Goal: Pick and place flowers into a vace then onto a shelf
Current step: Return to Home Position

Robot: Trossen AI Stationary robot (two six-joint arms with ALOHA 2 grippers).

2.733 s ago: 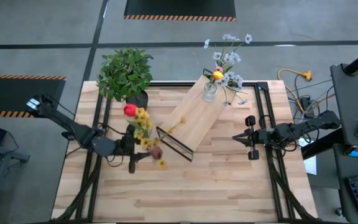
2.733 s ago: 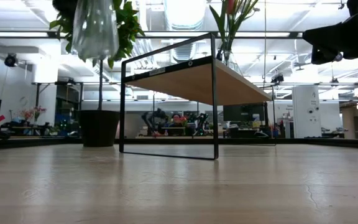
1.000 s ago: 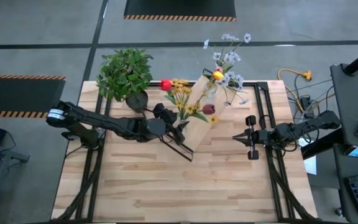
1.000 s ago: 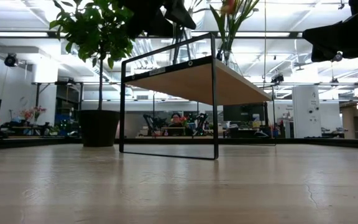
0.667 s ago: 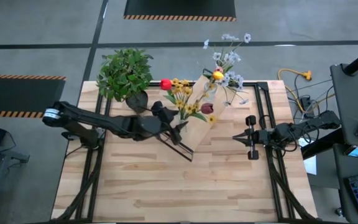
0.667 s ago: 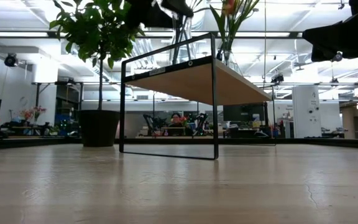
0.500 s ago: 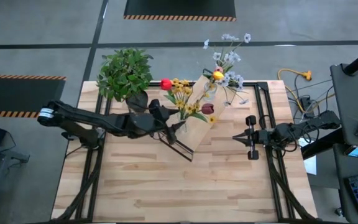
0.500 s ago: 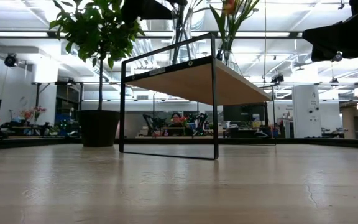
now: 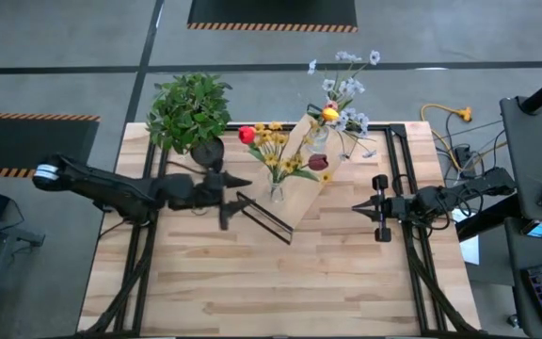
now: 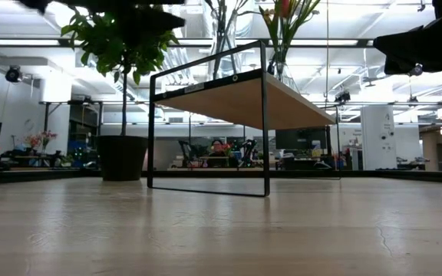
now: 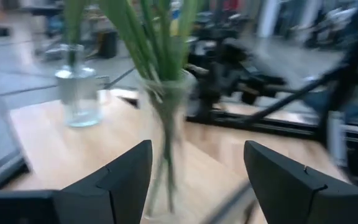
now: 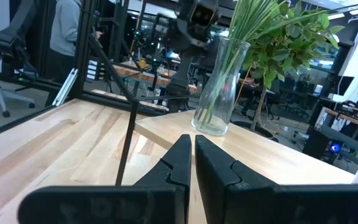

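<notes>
The clear glass vase [image 9: 276,193] stands upright by its base on the near-left end of the pale wood shelf [image 9: 301,169], with red, yellow and maroon flowers [image 9: 276,151] in it. In the left wrist view the vase [image 11: 165,130] rises just ahead of my open fingers. My left gripper [image 9: 231,196] is open, just left of the shelf and apart from the vase. My right gripper [image 9: 379,209] waits shut over the table's right side, its fingers [image 12: 191,163] pointing at the vase [image 12: 219,87].
A second glass vase with white-bluish and yellow flowers [image 9: 320,139] stands on the shelf's far end. A bushy potted plant [image 9: 191,113] sits at the table's far left. The shelf's black frame [image 10: 265,123] stands on the tabletop. A person [image 12: 67,31] stands beyond the table.
My left gripper set the vase upright on the shelf's near-left end, let go of it and drew back toward the table's left edge. The flowers, tilted before, now stand straighter above the vase. My right arm has kept still.
</notes>
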